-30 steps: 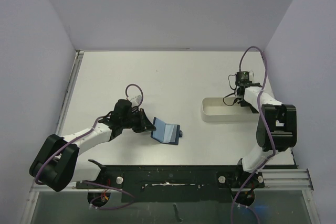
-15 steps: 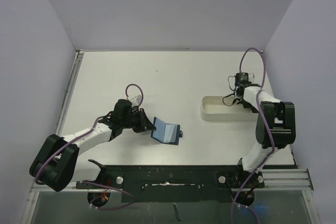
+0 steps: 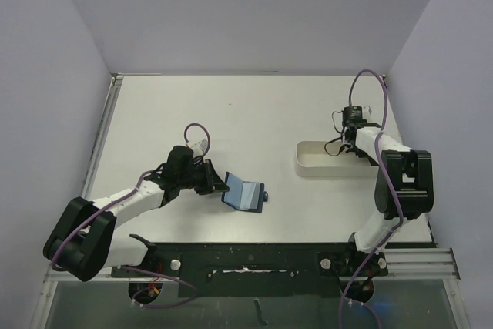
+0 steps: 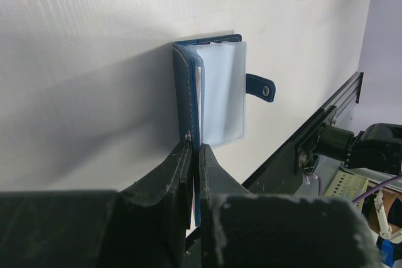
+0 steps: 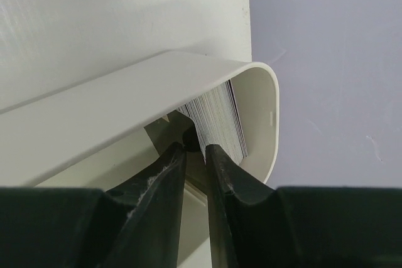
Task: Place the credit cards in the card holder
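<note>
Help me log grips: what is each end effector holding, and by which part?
Left end effector: card holder, by one cover's edge. Right end effector: among credit cards, cannot tell.

One dark navy blue folding card holder [image 3: 245, 194] is in view, with one blue strap [image 4: 257, 83] bearing one round metal snap [image 4: 268, 90]. There is one long white oblong plastic tray [image 3: 312, 167]. The thin flat credit cards [image 5: 220, 117] form a single stack seen edge-on, many of them, packed too tightly to count. There are two black two-finger grippers, the left gripper [image 4: 195, 150] and the right gripper [image 5: 196, 150], and two looping purple cables [image 3: 196, 128], one on each arm.
</note>
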{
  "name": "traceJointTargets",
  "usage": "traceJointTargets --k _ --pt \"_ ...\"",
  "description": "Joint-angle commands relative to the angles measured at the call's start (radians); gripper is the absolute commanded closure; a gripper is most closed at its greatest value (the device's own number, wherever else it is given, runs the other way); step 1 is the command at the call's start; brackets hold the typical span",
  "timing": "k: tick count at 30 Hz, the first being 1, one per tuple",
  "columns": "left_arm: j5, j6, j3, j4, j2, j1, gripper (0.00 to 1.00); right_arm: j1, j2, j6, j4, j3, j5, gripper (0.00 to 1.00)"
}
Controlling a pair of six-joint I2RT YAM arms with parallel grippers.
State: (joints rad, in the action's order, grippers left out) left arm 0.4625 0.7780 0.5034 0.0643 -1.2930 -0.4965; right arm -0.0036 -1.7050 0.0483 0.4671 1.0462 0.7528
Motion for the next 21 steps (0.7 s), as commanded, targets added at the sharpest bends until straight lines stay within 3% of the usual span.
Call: traceJointTargets --k 1,13,21 --pt "0.028 0.004 0.006 0.069 0.014 -0.005 1.00 0.017 0.056 0.011 0.006 0.046 0.054 0.81" --pt "0.020 -0.002 0.020 0.049 0.012 -0.005 1.00 0.110 0.100 -0.038 0.142 0.092 -0.028 1.00" --pt "0.010 -0.009 0.035 0.017 0.024 -0.005 1.00 0.143 0.138 -0.067 0.217 0.104 -0.092 1.00"
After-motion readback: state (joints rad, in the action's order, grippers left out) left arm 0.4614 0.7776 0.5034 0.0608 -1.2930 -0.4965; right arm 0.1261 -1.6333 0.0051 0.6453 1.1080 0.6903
